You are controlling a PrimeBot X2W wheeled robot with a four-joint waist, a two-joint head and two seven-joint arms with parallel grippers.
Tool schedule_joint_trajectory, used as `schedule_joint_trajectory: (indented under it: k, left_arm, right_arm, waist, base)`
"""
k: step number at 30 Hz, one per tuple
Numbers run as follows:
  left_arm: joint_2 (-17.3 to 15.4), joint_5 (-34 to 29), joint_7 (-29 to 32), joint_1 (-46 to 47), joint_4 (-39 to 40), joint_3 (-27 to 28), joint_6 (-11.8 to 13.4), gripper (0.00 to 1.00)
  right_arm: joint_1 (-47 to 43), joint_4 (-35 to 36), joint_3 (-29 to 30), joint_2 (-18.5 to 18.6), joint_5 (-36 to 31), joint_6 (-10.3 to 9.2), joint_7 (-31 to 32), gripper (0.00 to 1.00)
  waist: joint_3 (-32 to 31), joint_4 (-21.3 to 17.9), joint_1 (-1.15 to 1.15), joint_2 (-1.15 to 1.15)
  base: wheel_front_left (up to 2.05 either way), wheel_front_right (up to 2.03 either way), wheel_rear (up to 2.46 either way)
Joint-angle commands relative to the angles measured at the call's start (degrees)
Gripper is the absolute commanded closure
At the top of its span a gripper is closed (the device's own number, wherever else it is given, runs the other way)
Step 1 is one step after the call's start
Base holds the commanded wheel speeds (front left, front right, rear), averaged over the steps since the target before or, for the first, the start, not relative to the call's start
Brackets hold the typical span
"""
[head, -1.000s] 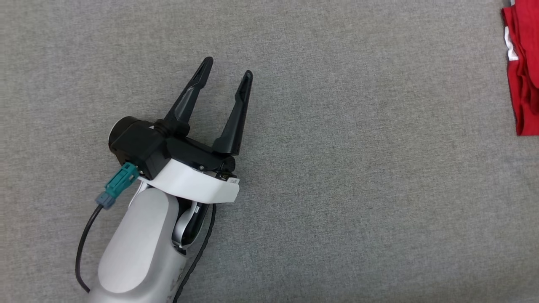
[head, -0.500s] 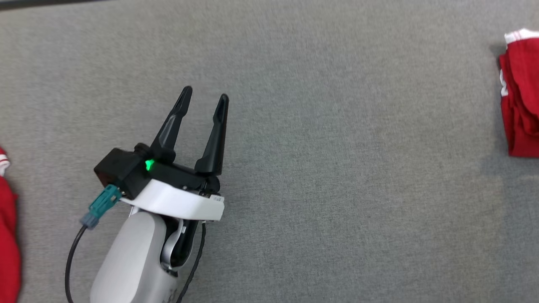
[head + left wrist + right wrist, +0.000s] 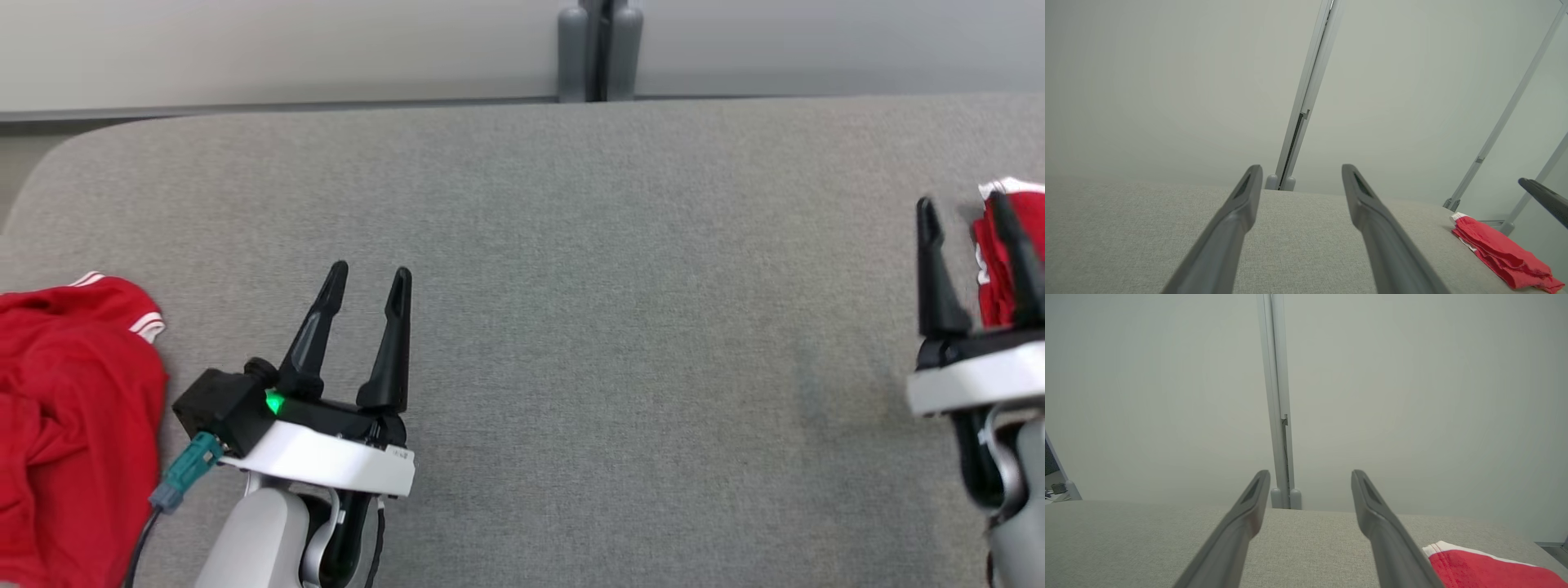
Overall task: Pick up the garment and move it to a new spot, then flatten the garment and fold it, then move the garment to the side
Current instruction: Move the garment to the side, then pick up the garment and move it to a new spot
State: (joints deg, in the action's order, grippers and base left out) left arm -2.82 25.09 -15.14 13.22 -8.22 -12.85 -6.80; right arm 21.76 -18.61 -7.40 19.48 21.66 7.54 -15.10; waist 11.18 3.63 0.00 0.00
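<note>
1. Grey cloth covers the table [image 3: 571, 245] from side to side of the head view, under a pale wall [image 3: 245, 41] with a grey post [image 3: 600, 49] at top centre.
2. My left gripper [image 3: 370, 272], left of centre and low in the frame, holds its two fingers apart with nothing between them. My right gripper [image 3: 961, 202], at the right edge, is likewise spread and empty.
3. A folded garment [image 3: 989, 282], red with white trim, lies at the right edge just beyond my right fingers. It looks set aside.
4. A crumpled garment [image 3: 73, 408], also red, sits heaped at the lower left edge, near my left arm and partly cut off by the frame.
5. I judge it light, soft and limp, so it is likely to sag and drag rather than slip. The firmest hold looks to be the white-striped cuff [image 3: 147, 322] at its upper right.
6. Open grey cloth between my grippers offers room for spreading. The rounded corner at upper left and the far edge under the wall mark the limits.
</note>
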Motion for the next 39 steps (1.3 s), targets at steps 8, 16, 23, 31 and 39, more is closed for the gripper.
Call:
schedule_joint_trajectory:
  k: [8, 16, 23, 31, 39]
  left_arm:
    - [-0.19, -0.06, 0.01, -4.48, -1.62, -0.36, 0.53, 0.0]
    - [-0.18, -0.55, 0.01, -6.6, -1.84, -0.12, 1.09, 0.0]
    - [-0.19, -0.41, 0.01, -6.95, -1.79, 0.16, 1.47, 0.0]
    - [-0.18, -0.5, 0.01, -6.91, -1.83, -0.16, 1.72, 0.0]
    - [-0.2, 0.13, 0.0, -6.06, -2.22, -0.16, 1.78, 0.0]
  right_arm:
    - [-11.98, 5.7, 3.78, -8.21, -3.21, -0.07, -0.06, 0.0]
    - [-15.83, 7.33, 3.34, -11.4, -5.65, -0.07, -0.06, 0.0]
    - [-16.65, 7.31, 3.08, -12.48, -6.37, -0.07, -0.07, 0.0]
    - [-16.68, 7.08, 3.0, -12.36, -6.46, -0.06, -0.06, 0.0]
    - [-16.52, 7.28, 1.87, -12.49, -6.12, -0.06, -0.07, 0.0]
  waist:
    - [-4.72, 2.7, 0.0, 0.0]
    - [-5.92, 2.41, 0.0, 0.0]
    - [-6.09, 2.38, 0.0, 0.0]
    - [-5.98, 2.7, 0.0, 0.0]
    - [-5.7, 5.75, 0.0, 0.0]
  base:
    - [0.0, 0.0, 0.0]
    - [0.0, 0.0, 0.0]
    - [0.0, 0.0, 0.0]
    - [0.0, 0.0, 0.0]
    - [0.0, 0.0, 0.0]
